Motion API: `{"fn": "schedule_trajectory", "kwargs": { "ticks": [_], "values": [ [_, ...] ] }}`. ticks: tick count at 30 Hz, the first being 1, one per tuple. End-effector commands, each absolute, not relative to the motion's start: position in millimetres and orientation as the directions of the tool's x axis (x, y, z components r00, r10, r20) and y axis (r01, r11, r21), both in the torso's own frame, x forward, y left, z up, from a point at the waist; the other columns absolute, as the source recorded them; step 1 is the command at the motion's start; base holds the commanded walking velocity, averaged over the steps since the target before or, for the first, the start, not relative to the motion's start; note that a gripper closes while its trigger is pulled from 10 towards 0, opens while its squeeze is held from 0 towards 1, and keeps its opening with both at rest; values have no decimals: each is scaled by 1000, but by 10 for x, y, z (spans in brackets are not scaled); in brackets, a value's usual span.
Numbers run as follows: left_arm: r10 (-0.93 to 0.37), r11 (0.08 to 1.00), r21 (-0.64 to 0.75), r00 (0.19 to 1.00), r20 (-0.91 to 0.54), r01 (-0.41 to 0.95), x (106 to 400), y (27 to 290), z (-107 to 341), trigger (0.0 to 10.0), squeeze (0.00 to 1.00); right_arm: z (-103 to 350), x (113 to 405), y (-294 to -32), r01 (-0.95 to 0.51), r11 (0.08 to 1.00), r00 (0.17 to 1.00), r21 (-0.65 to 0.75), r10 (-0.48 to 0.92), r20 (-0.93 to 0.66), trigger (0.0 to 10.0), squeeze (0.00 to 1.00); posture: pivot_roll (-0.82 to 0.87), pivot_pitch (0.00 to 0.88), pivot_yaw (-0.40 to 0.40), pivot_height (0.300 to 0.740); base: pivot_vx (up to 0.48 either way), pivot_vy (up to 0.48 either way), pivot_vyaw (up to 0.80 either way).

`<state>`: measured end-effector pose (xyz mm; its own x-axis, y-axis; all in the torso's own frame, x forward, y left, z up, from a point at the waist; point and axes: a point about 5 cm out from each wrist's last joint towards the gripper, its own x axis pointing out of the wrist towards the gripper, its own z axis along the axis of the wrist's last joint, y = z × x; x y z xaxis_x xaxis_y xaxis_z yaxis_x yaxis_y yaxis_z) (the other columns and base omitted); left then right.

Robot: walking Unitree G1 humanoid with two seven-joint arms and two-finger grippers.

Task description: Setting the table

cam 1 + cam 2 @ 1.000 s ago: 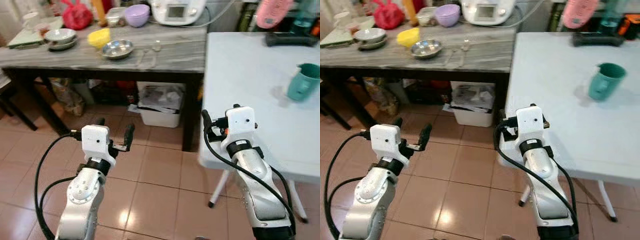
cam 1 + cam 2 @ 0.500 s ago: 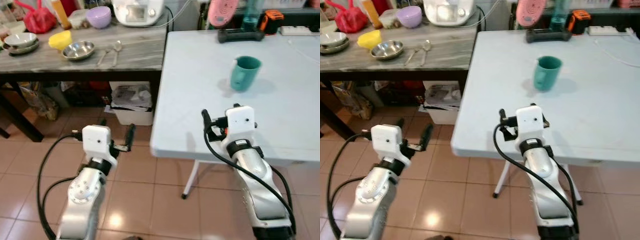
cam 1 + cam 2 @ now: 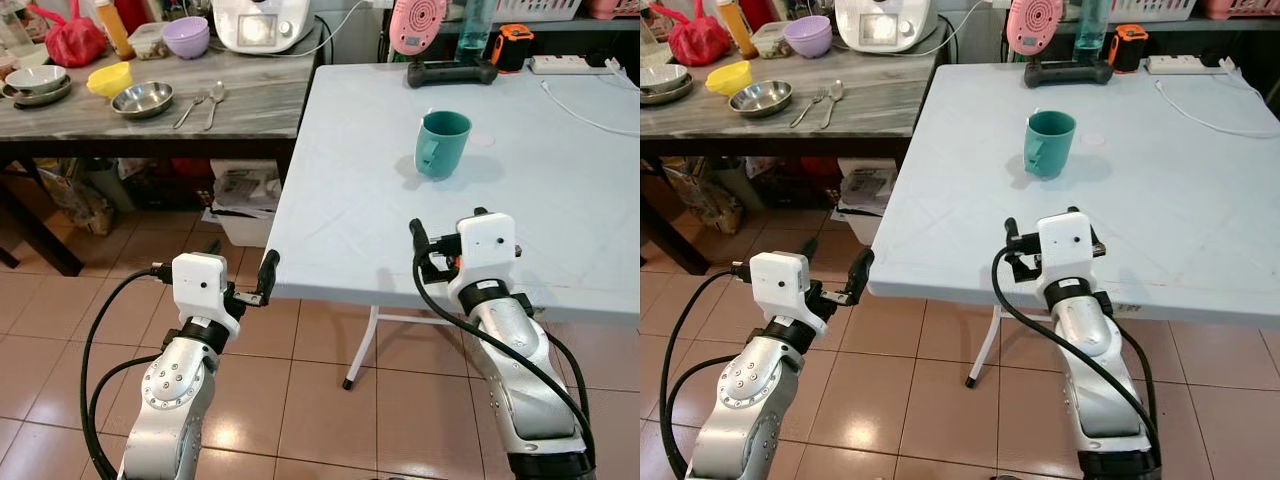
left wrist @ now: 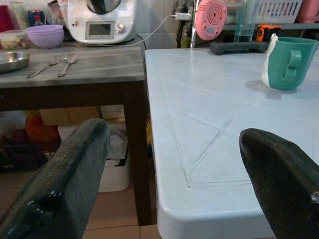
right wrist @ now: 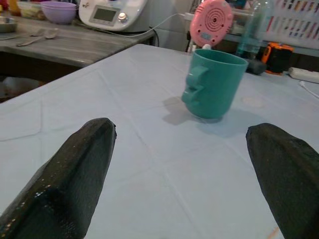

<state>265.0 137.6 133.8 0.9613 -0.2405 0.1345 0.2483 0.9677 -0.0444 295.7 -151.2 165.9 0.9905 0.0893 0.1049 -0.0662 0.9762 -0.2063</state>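
The teal mug [image 3: 441, 144] stands upright on the white tabletop [image 3: 560, 200], at 12 o'clock from the right gripper [image 5: 179, 169], well apart. Both grippers are spread wide and hold nothing. The left gripper [image 4: 169, 189] hangs just off the tabletop's near-left corner, over tiled floor [image 3: 330, 380].

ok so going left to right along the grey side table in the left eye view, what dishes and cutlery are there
stacked bowls → yellow bowl → steel bowl → fork → spoon
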Motion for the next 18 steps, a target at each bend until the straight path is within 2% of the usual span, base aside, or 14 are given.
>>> {"fn": "schedule_trajectory", "kwargs": {
  "ticks": [1, 18],
  "values": [
    [-239, 968, -36, 960, 145, 247, 2641, 1417, 1356, 10000, 0, 1672, 2959, -1470, -77, 977, 988, -200, 101, 114, 10000, 0, -123, 111, 90, 740, 0, 0, 0],
    [-270, 959, -48, 951, 151, 280, 2627, 1399, 1356, 10000, 0, 1647, 2940, -1469, -71, 978, 989, -195, 94, 111, 10000, 0, -125, 115, 98, 740, 339, 0, 0]
  ]
}}
